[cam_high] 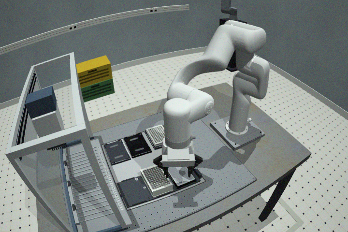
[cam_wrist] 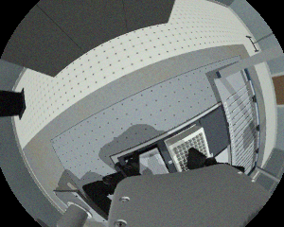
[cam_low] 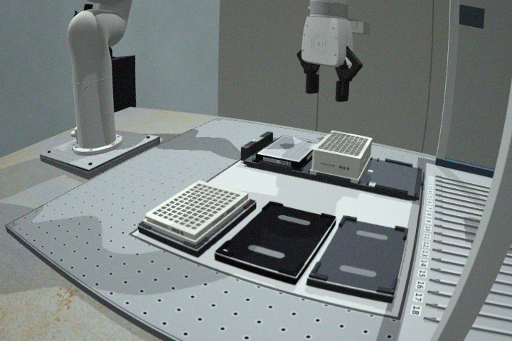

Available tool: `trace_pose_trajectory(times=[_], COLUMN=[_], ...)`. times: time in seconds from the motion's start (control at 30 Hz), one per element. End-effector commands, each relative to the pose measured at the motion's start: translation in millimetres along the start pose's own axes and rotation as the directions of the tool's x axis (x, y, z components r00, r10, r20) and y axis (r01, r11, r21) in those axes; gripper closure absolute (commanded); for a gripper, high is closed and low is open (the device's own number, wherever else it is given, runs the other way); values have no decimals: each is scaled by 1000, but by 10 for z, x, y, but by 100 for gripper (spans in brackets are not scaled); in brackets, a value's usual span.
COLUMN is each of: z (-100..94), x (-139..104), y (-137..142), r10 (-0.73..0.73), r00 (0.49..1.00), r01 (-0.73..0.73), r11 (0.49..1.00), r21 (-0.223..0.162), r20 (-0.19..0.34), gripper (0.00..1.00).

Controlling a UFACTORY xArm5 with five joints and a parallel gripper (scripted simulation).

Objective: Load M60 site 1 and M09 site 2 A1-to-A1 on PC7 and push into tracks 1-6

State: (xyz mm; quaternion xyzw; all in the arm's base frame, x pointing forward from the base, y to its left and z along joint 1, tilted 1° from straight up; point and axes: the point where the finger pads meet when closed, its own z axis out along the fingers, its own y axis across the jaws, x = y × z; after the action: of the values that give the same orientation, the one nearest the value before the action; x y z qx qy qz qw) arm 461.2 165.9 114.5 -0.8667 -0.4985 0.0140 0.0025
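Note:
The black carrier PC7 [cam_high: 133, 193] [cam_low: 393, 178] lies on the apron in front of the rails, with its handle [cam_low: 257, 144] pointing away from them. The flat plate M60 [cam_high: 181, 177] [cam_low: 286, 148] [cam_wrist: 151, 161] lies on site 1 next to the handle. The tall white block M09 [cam_high: 155, 180] [cam_low: 341, 154] [cam_wrist: 186, 142] stands on site 2, and site 3 is bare. M06 [cam_high: 155, 134] [cam_low: 196, 211] sits on nest S1. Nests S2 [cam_high: 137, 144] [cam_low: 276, 241] and S3 [cam_high: 116, 152] [cam_low: 359, 253] are bare. My gripper [cam_high: 178, 172] [cam_low: 326, 90] is open and empty. It hangs well above M60 and M09.
The rails [cam_high: 86, 180] [cam_low: 466, 224] run under the instrument's grey frame [cam_high: 78, 109], with track numbers along the apron edge. The arm's base plate [cam_high: 237, 134] [cam_low: 99, 154] is at the table's far side. Yellow and green crates [cam_high: 94, 78] stand on the floor.

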Motion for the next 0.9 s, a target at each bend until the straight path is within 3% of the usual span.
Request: trace_pose_trajectory(times=[0.0,0.33,0.53,0.77,0.83,0.87], z=[-21,-14,-9,-3,-3,-2], x=[-184,-505,-746,-1027,-1027,-1067], y=[-136,-375,-554,-763,-763,-792], r10=[162,416,588,759,759,781], r00=[987,909,808,651,651,625], r01=[-162,-416,-588,-759,-759,-780], r11=[987,909,809,651,651,625], r21=[6,12,16,19,19,20], r20=[-23,-21,-18,-14,-14,-13], gripper=[19,19,19,19,19,19])
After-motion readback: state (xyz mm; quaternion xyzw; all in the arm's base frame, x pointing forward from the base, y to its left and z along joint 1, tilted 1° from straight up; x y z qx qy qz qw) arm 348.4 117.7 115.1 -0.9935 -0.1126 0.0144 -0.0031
